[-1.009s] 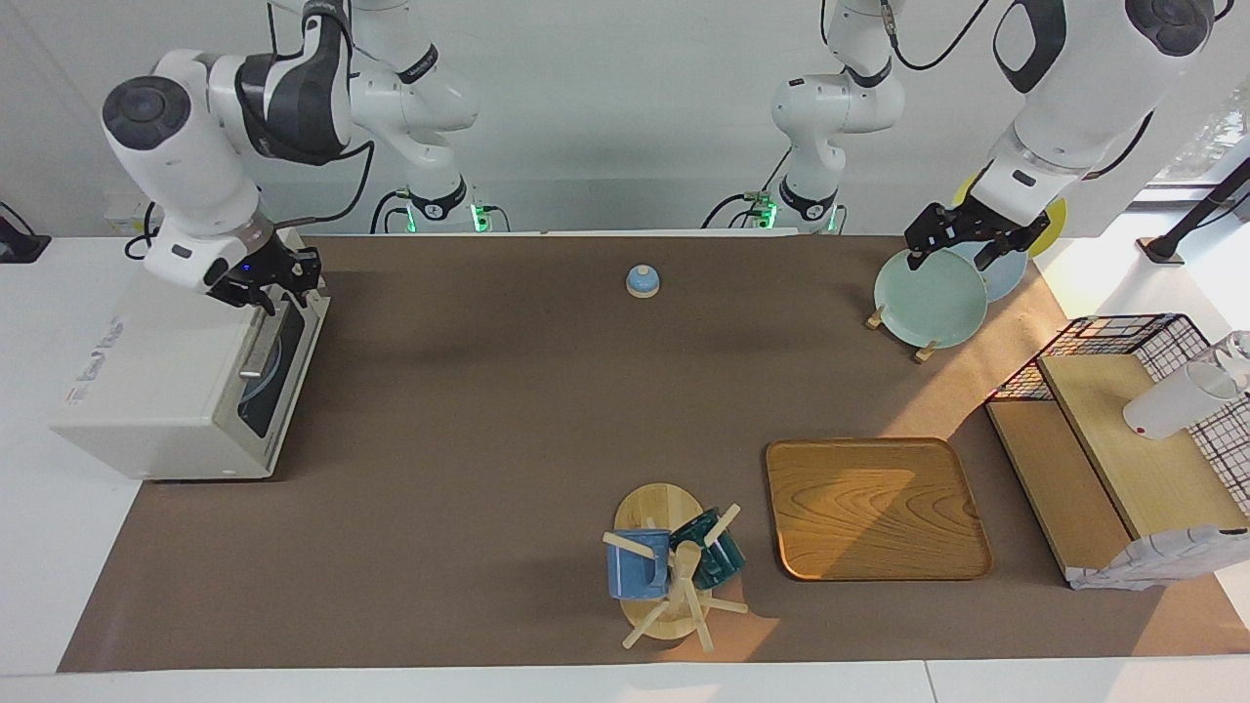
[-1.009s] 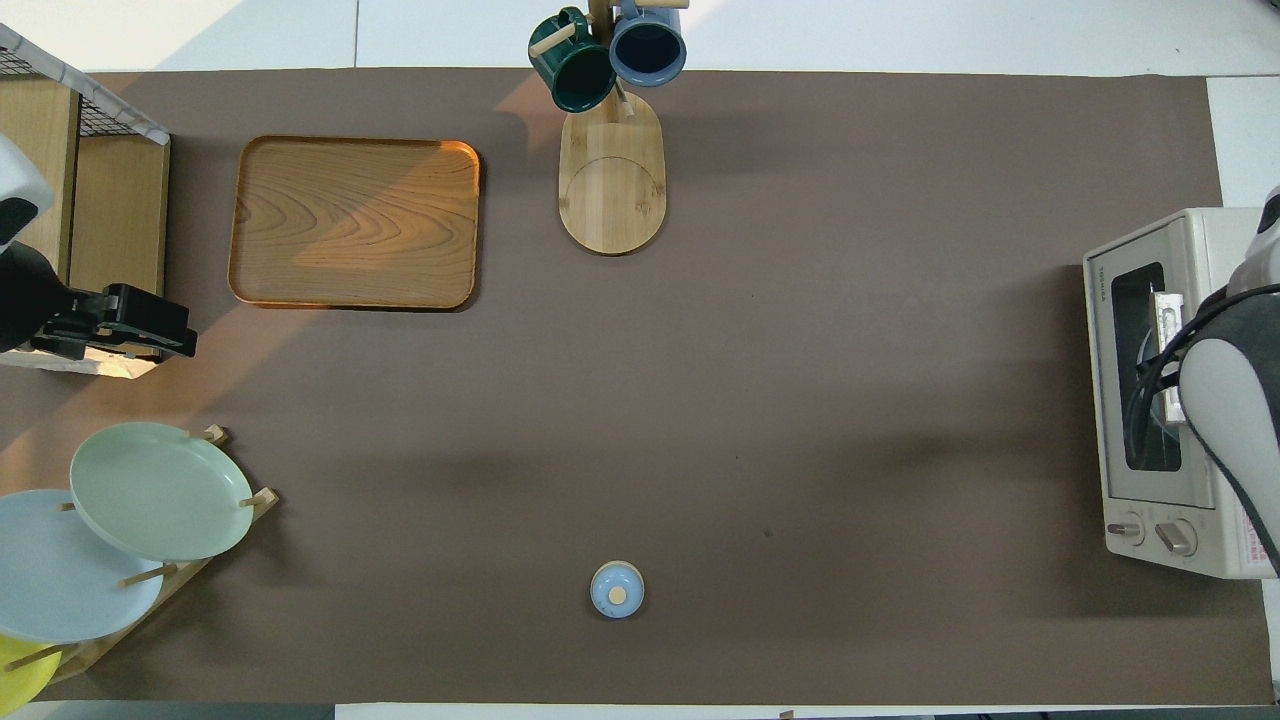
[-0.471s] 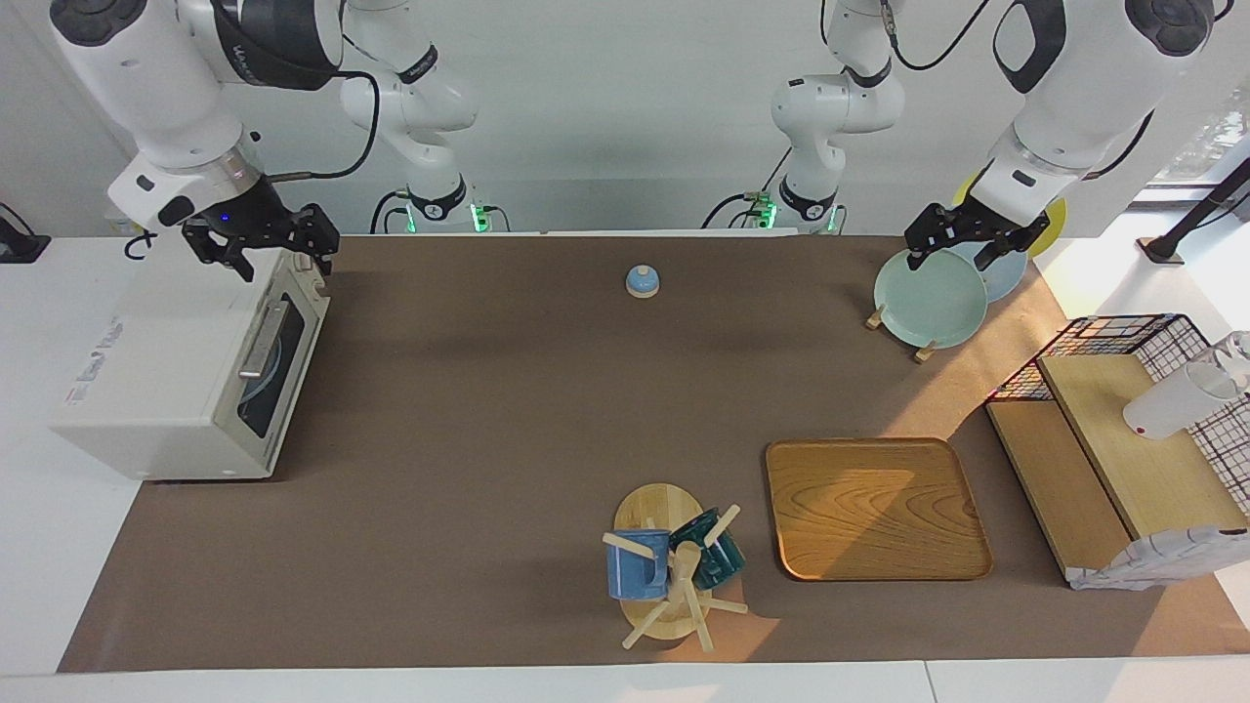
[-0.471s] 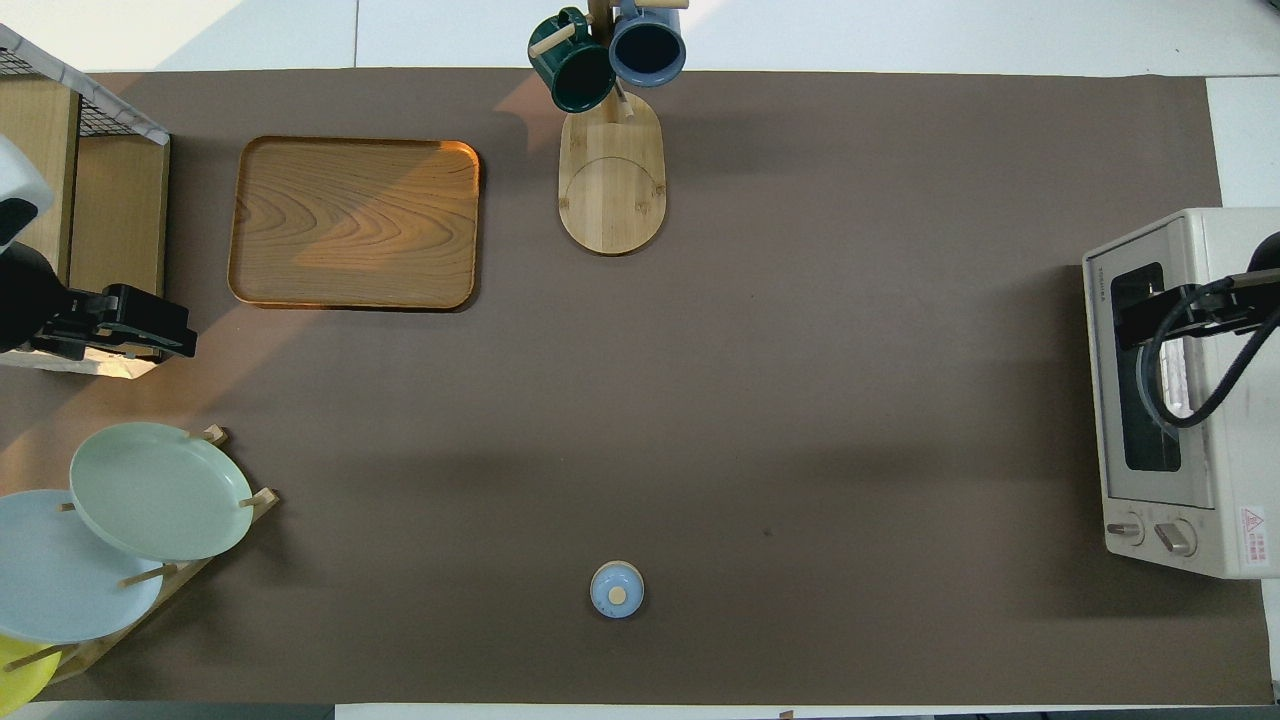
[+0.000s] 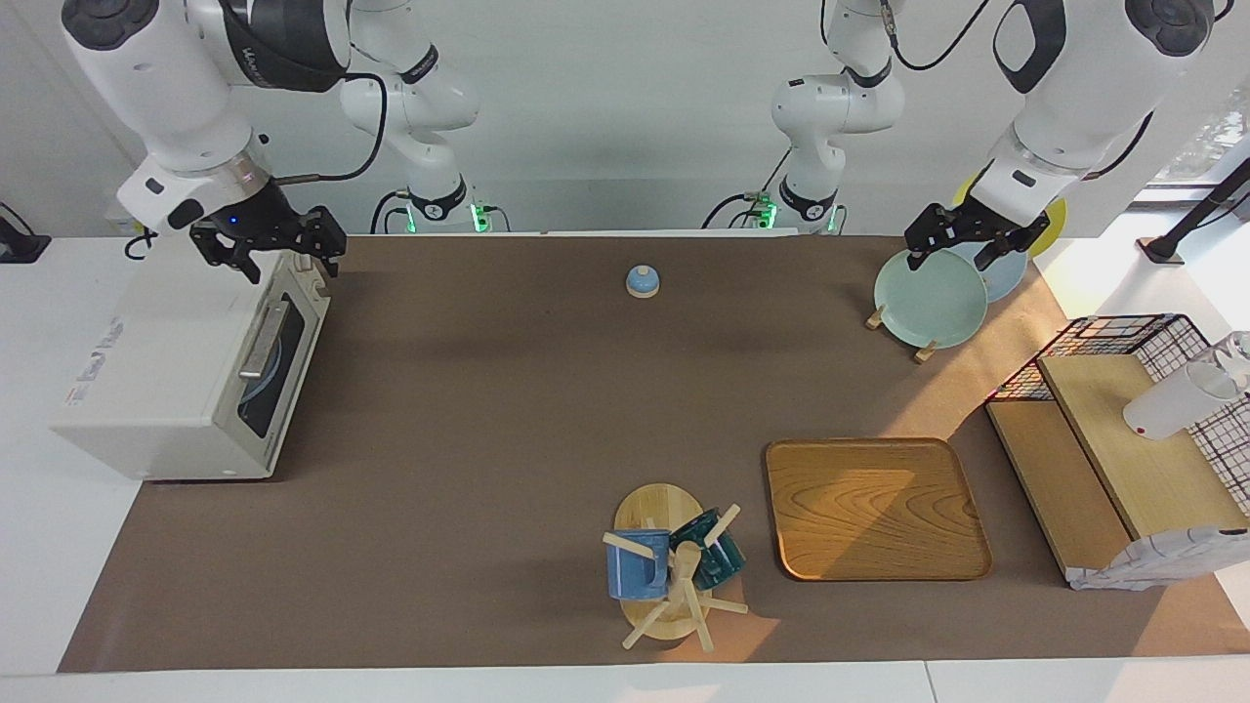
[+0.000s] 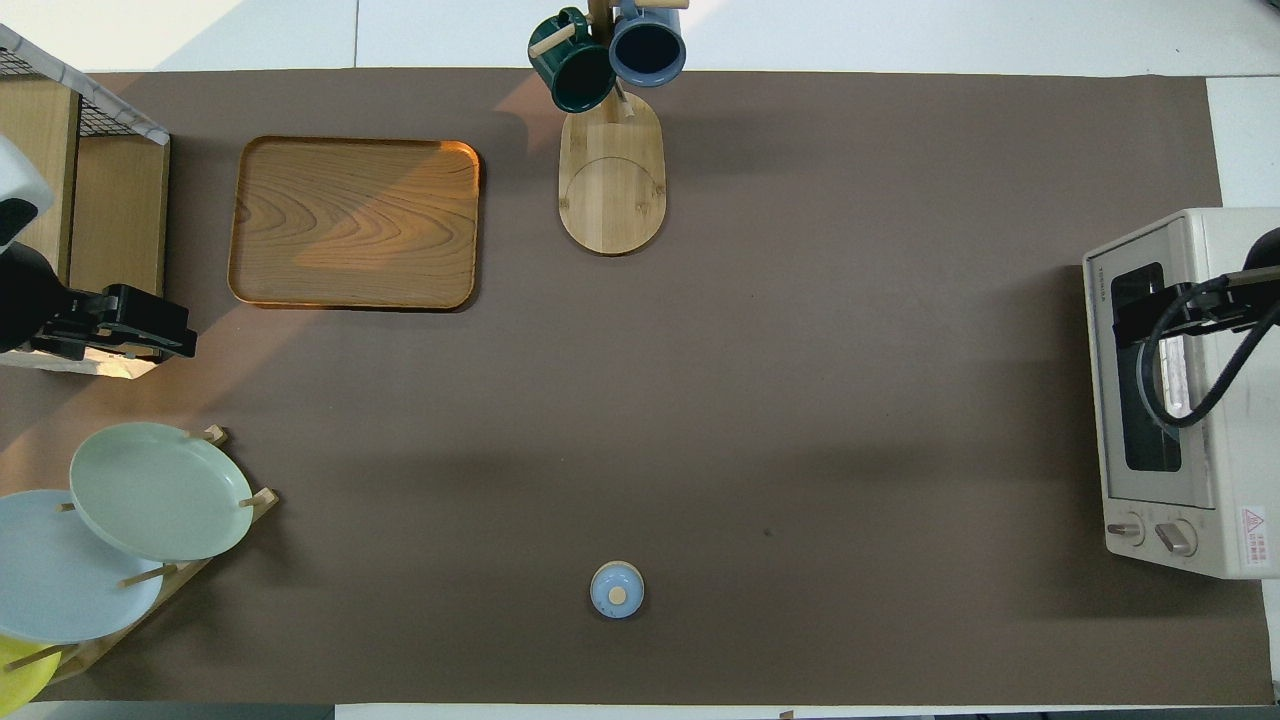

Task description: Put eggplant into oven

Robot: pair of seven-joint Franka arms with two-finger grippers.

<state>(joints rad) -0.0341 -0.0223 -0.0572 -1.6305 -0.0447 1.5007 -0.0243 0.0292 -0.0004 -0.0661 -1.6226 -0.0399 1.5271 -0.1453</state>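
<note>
Brown matting covers the table. The left claw waits, spread open, high beside the green plate. The right claw, raised off the oven within the last second, is held open above its shut door. No eggplant is visible; it is presumably inside.

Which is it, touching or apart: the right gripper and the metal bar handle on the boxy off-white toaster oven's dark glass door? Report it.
Apart. The facing view shows the right gripper, open, up over the oven's top corner nearest the robots; the whole handle shows bare.
</note>
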